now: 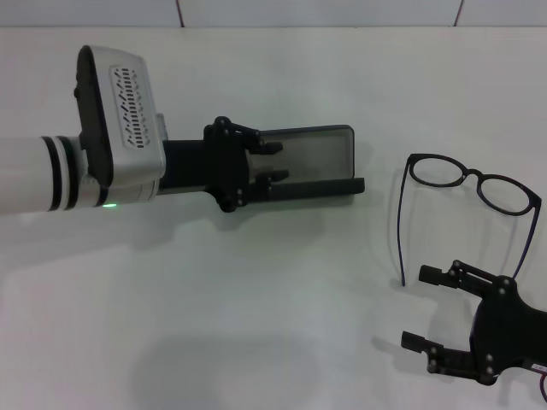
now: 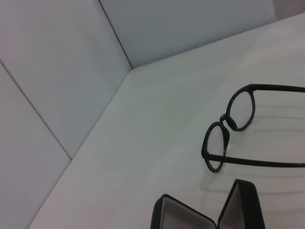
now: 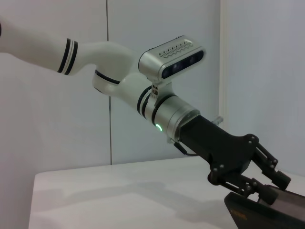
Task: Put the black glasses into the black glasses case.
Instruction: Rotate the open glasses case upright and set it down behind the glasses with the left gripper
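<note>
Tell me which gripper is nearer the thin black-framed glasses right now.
The right. The right gripper sits open just in front of the thin black-framed glasses, by the temple tips. The left gripper is off to their left, at the open matte black case.

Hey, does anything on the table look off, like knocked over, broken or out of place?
Nothing stands out. The glasses lie intact on the table with temples unfolded, apart from the case, which sits open. The left gripper is at the case; the right gripper waits open near the glasses.
</note>
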You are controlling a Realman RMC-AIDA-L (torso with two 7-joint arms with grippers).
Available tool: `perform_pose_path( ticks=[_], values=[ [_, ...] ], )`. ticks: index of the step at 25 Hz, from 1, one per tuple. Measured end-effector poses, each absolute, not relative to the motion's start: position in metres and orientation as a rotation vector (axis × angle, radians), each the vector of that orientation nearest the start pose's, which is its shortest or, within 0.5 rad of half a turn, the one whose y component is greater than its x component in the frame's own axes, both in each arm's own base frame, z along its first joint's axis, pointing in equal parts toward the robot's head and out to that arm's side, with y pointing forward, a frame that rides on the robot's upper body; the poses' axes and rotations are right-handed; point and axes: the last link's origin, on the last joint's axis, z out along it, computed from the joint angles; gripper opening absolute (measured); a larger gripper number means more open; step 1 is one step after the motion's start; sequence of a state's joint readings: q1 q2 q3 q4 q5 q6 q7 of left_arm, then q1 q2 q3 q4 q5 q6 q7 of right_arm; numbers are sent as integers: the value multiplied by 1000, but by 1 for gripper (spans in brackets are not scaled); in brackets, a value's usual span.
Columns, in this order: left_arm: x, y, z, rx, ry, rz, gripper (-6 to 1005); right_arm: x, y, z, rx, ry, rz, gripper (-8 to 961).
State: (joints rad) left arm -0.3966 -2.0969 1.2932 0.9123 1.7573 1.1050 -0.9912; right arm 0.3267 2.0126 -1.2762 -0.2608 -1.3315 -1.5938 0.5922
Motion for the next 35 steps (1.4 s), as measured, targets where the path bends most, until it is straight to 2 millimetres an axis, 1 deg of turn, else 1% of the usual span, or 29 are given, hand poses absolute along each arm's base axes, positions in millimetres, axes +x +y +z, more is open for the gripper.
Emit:
perform_pose_path(
  ticks=[6,20,26,29,35],
  values=[
    [-240,344,-42,-2661,190,-260,309,299,231,-49,-2669,146,915,799],
    [-244,338,-45,-2680,175,-258,309,299,231,-49,-2670,146,915,800],
    [-249,329,-48,-2682,143,-287,310,299,231,-49,-2669,147,914,800],
    [-256,324,-52,-2688,130,-286,309,299,231,-49,-2670,148,914,799],
    [-259,318,-52,-2683,110,-322,308,299,231,-49,-2670,152,914,799]
  ],
)
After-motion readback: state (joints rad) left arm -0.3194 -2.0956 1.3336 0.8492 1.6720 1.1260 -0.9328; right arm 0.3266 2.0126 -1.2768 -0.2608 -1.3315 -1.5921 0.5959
